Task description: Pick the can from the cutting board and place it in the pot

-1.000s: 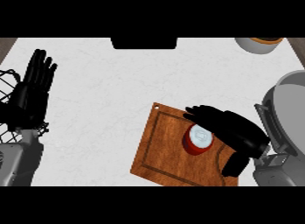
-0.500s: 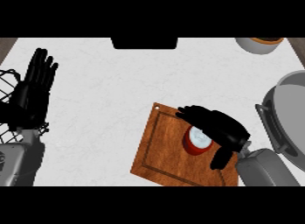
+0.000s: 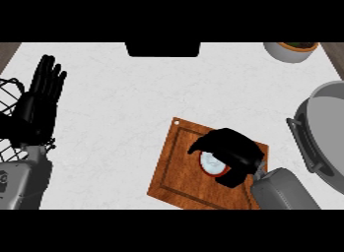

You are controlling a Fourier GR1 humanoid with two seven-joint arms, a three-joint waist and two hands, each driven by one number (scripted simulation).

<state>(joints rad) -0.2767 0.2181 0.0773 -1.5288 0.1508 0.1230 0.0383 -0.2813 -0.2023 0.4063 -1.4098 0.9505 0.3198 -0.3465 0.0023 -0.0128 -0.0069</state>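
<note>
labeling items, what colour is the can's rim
Red rim on the can, pale top; head view.

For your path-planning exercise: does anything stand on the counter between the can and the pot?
Nothing visible does. The can sits on the cutting board with the right hand curled over it. The pot stands to its right, with only bare counter between board and pot.

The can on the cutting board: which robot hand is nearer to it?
Right. The right robot hand curls over the can; the left robot hand rests open far away at the counter's left edge.
</note>
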